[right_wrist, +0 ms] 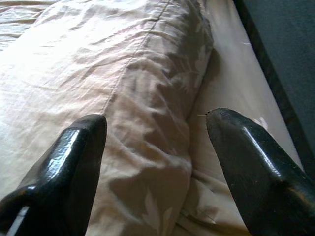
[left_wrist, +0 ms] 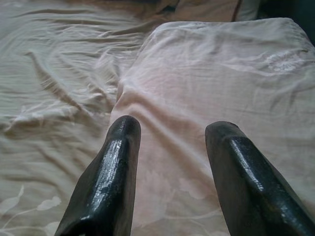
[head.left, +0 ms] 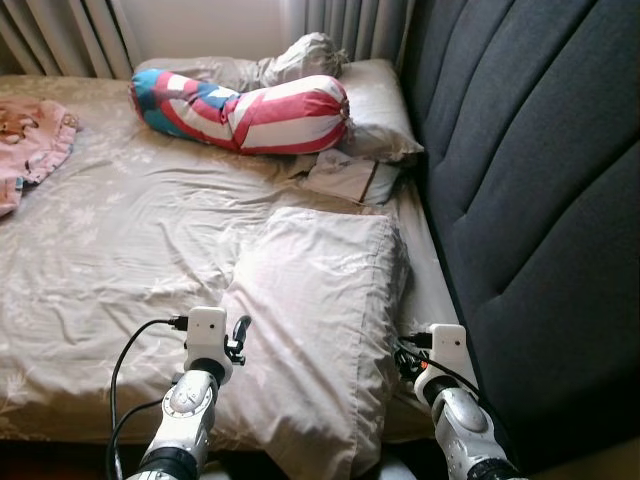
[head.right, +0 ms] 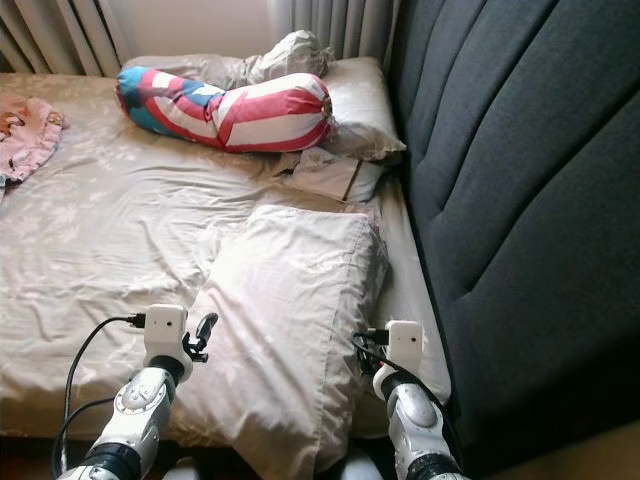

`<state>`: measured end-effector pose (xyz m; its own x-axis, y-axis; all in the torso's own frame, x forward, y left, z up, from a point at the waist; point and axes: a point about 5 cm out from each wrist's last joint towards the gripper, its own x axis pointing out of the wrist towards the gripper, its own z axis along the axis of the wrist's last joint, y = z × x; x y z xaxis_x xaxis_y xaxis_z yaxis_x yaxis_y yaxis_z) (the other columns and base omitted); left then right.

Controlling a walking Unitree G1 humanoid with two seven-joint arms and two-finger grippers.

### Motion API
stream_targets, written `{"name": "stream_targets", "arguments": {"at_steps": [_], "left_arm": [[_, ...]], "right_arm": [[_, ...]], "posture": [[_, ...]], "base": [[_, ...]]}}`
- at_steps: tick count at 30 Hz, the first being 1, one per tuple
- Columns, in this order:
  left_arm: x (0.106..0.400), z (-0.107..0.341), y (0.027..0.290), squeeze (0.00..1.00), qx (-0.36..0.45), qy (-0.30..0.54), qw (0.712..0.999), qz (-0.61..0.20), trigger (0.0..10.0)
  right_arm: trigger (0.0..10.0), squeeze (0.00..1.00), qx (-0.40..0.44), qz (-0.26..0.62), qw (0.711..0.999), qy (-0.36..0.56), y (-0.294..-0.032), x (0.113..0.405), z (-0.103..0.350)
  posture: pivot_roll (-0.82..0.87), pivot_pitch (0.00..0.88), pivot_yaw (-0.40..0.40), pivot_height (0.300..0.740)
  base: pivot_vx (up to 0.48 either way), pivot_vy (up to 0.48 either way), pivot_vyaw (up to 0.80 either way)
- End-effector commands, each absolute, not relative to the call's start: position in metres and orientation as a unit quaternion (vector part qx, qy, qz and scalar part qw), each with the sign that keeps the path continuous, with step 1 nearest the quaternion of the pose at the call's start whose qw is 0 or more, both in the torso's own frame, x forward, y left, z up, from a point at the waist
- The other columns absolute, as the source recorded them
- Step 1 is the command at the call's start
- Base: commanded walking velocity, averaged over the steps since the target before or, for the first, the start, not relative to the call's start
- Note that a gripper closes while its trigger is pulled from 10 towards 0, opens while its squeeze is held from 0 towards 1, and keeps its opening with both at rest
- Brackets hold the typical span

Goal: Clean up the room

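A pale pink pillow lies on the near right part of the bed, its near end hanging over the bed's edge. My left gripper is open just above the pillow's left edge, fingers spread over the fabric. My right gripper is open at the pillow's right side, beside the gap to the headboard. The pillow lies between and ahead of both fingers. A striped red, white and blue bolster rests at the far end of the bed.
A dark padded headboard runs along the right. More pillows and a folded cloth sit at the far right. Pink clothing lies at the far left on the wrinkled beige sheet. Curtains hang behind.
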<state>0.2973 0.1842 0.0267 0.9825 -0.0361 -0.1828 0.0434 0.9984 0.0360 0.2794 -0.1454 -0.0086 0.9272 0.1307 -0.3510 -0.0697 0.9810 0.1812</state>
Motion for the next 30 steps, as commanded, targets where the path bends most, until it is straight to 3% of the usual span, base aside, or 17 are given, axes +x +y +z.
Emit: {"name": "stream_targets", "arguments": {"at_steps": [1, 9, 30], "left_arm": [[0.2982, 0.0262, 0.1824, 0.00, 0.020, 0.098, 0.995, -0.024, 10.0], [0.2983, 0.0262, 0.1825, 0.00, 0.020, 0.099, 0.995, -0.025, 10.0], [0.2978, 0.0236, 0.1824, 0.00, 0.015, 0.111, 0.993, -0.024, 10.0]], "right_arm": [[10.0, 0.00, 0.078, 0.043, 0.980, 0.179, -0.1494, 0.2808, -0.0068], [10.0, 0.00, 0.083, 0.047, 0.979, 0.181, -0.1492, 0.2806, -0.0072], [10.0, 0.00, 0.077, 0.043, 0.978, 0.190, -0.1487, 0.2786, -0.0100]], "posture": [[-0.15, 0.080, -0.077, 0.696], [-0.15, 0.081, -0.077, 0.740], [-0.15, 0.079, -0.077, 0.740]], "base": [[0.000, 0.000, 0.00], [0.000, 0.000, 0.00], [0.000, 0.000, 0.00]]}}
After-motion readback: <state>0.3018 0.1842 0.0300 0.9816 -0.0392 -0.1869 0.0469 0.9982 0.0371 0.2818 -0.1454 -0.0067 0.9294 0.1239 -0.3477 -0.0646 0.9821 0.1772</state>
